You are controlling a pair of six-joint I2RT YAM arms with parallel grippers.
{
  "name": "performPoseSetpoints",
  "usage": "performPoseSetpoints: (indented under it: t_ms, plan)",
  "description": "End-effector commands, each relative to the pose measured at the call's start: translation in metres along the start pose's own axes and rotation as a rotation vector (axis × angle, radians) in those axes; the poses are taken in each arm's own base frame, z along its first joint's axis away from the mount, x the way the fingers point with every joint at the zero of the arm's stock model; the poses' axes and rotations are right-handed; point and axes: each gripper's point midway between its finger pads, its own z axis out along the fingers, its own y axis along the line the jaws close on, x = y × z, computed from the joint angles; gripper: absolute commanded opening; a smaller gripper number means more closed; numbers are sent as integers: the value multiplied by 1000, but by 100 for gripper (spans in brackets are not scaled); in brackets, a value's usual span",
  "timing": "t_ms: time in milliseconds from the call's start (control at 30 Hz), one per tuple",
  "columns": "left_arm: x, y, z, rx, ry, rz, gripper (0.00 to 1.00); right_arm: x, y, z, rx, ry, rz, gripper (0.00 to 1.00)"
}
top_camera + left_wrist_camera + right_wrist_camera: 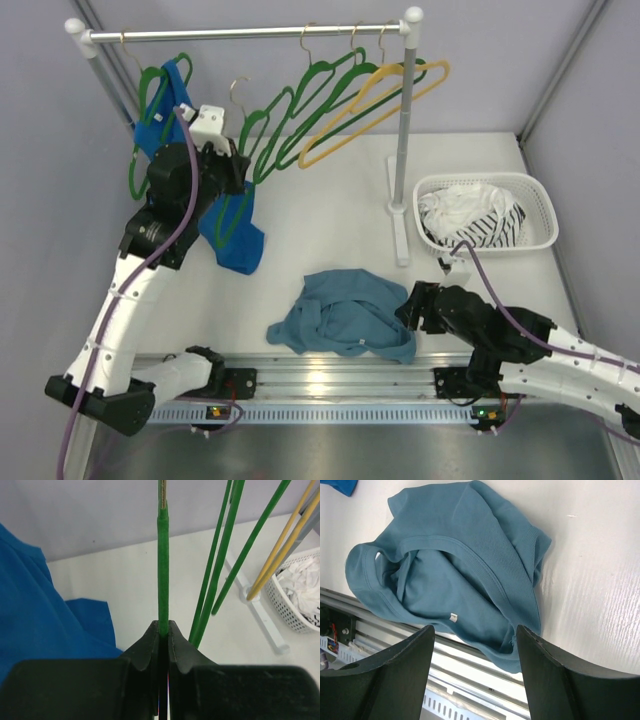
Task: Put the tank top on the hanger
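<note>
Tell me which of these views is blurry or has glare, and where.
Top external: evenly lit, sharp, with a bright glare patch on the silver metal rail at the near edge. Left wrist: the black left gripper is soft and dark up close, the thin green hanger it clamps crisper. Right wrist: the muted teal tank top is sharp, the right gripper slightly blurred.

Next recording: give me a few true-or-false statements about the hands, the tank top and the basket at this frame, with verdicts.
1. The left hand is shut on a green hanger. True.
2. The right hand grips the tank top. False: its jaws stand open with nothing between them, and the top lies crumpled on the table.
3. The basket is empty. False: white and striped cloth lies in it.
4. A yellow hanger hangs on the rail. True.
</note>
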Motion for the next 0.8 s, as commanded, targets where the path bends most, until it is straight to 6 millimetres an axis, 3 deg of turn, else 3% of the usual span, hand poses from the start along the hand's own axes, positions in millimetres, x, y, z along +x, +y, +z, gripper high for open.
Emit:
performPoseSetpoints:
  t_ms: [0,267,467,767]
  plan:
    - [13,4,-22,-27,-10,-51,0,-4,8,1,-26,-13,-19,66]
    - [108,-6,-62,35,162,-129,0,-5,9,1,-22,-8,-36,66]
    - [151,-23,-99,139,264,-149,0,-4,8,3,-6,0,-48,66]
    - [139,-62,-127,397,216,-125,0,1,9,10,10,18,-56,66]
